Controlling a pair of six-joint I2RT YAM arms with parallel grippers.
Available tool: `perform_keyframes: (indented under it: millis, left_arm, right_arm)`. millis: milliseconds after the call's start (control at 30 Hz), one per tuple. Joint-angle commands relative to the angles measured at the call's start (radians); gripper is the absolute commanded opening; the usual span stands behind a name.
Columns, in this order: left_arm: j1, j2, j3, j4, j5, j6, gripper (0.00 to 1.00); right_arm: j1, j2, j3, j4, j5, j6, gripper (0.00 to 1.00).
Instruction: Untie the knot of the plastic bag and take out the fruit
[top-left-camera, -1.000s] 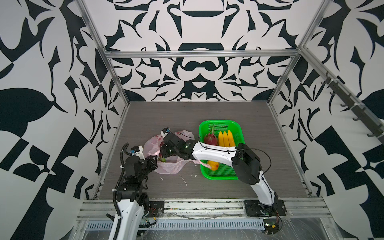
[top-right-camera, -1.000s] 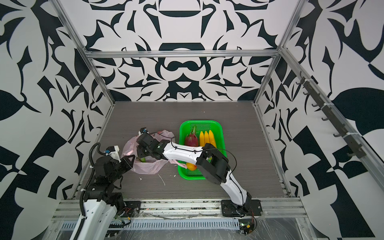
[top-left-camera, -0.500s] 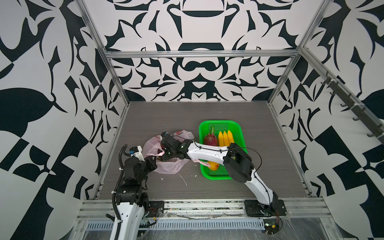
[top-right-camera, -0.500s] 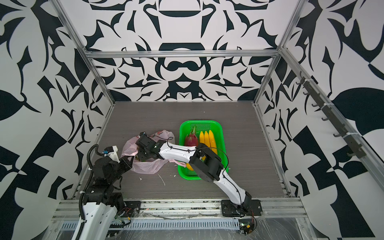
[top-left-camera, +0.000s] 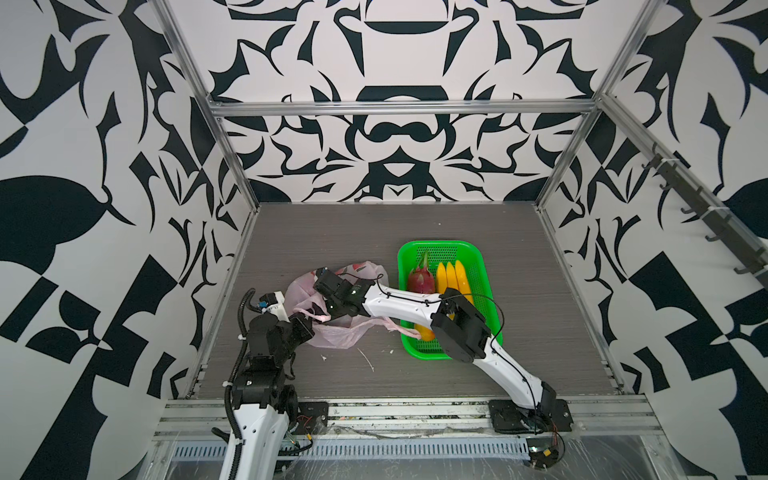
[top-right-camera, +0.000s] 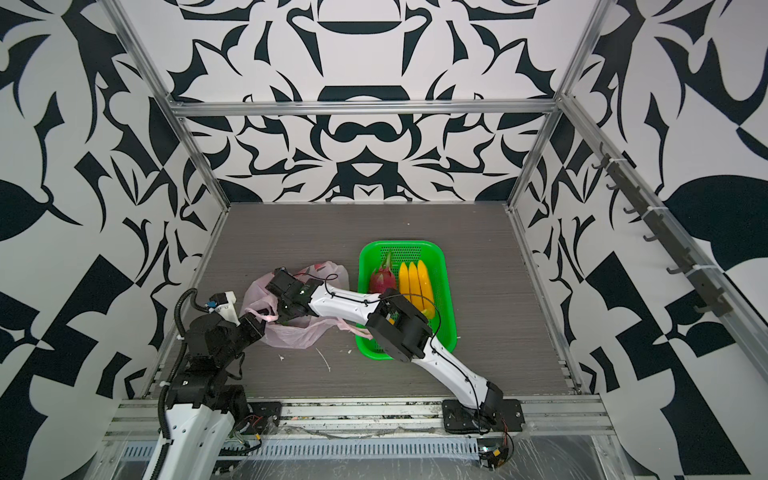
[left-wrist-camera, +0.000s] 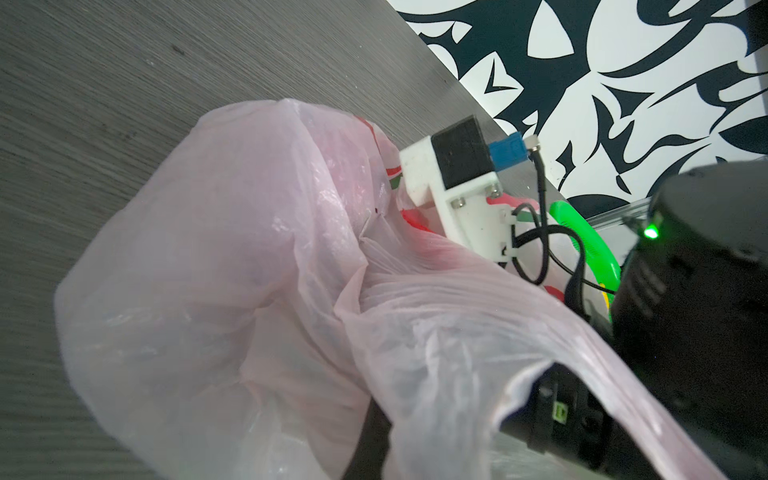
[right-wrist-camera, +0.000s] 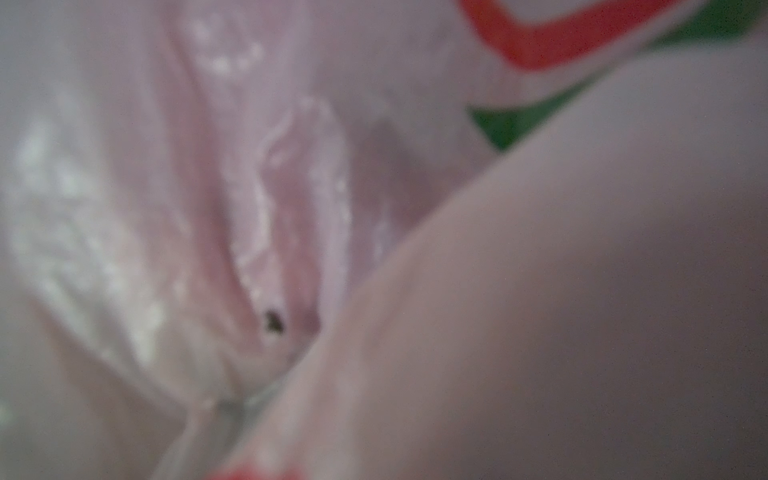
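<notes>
The pale pink plastic bag (top-left-camera: 336, 336) (top-right-camera: 291, 334) (left-wrist-camera: 232, 270) lies crumpled at the table's front left. My left gripper (top-left-camera: 307, 322) (top-right-camera: 259, 320) is shut on a strand of its handle film. My right gripper (top-left-camera: 332, 305) (top-right-camera: 286, 307) reaches into the bag's mouth, and film hides its fingers. The right wrist view shows blurred pink film (right-wrist-camera: 249, 166) with red and green print. No knot can be made out. In both top views the green basket holds a dragon fruit (top-left-camera: 422, 279), bananas (top-left-camera: 451, 276) and an orange-yellow fruit (top-left-camera: 424, 332) half under my right arm.
The green perforated basket (top-left-camera: 478, 266) (top-right-camera: 440, 257) stands just right of the bag. A loose pink handle strap (top-left-camera: 399, 326) trails toward it under my right forearm. Small white scraps (top-left-camera: 368, 359) lie near the front edge. Patterned walls and metal rails enclose the table.
My right arm has shifted left, elbow included, pushing its gripper further into the bag. The left gripper has kept its hold in about the same place.
</notes>
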Motion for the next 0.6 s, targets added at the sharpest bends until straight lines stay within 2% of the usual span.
perform_keyframes:
  millis: [0, 367, 567]
  left_arm:
    - [0.002, -0.001, -0.012, -0.010, 0.015, 0.001, 0.00]
    - [0.002, 0.008, -0.012, -0.003, 0.011, 0.006, 0.00]
    - [0.002, 0.033, -0.007, 0.006, -0.003, 0.005, 0.00]
  right_arm:
    - [-0.002, -0.006, 0.040, -0.047, 0.013, -0.004, 0.50]
    - [-0.004, -0.017, 0.016, -0.040, 0.031, 0.001, 0.16]
    - [-0.011, -0.069, -0.042, -0.011, 0.039, 0.005, 0.06]
